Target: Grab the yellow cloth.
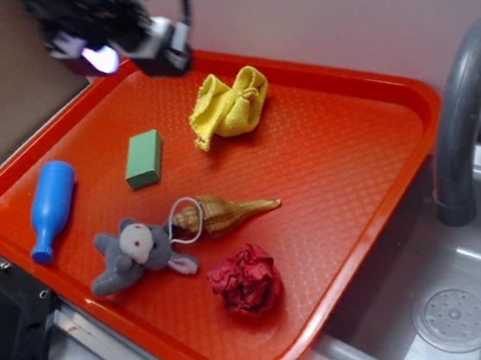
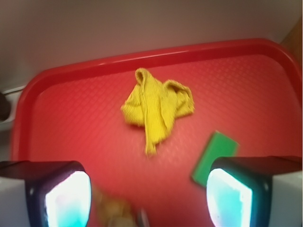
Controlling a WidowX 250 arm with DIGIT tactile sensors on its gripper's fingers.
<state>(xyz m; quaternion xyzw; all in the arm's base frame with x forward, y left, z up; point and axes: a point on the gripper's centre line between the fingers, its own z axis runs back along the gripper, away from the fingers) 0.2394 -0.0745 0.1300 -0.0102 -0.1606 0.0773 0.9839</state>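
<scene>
The yellow cloth (image 1: 229, 106) lies bunched on the far part of the red tray (image 1: 350, 150), near its back rim. In the wrist view the yellow cloth (image 2: 157, 107) sits in the middle of the picture, beyond the fingers. My gripper (image 1: 126, 50) hangs high over the tray's far left corner, to the left of the cloth and well above it. From the wrist, my gripper (image 2: 147, 201) is open: its two lit pads (image 2: 67, 201) stand wide apart.
On the tray lie a green block (image 1: 144, 159), a blue bottle (image 1: 50, 207), a grey plush mouse (image 1: 138, 253), a brown spiral shell (image 1: 222, 212) and a dark red crumpled ball (image 1: 246, 279). A grey faucet (image 1: 463, 111) and sink (image 1: 455, 312) stand to the right.
</scene>
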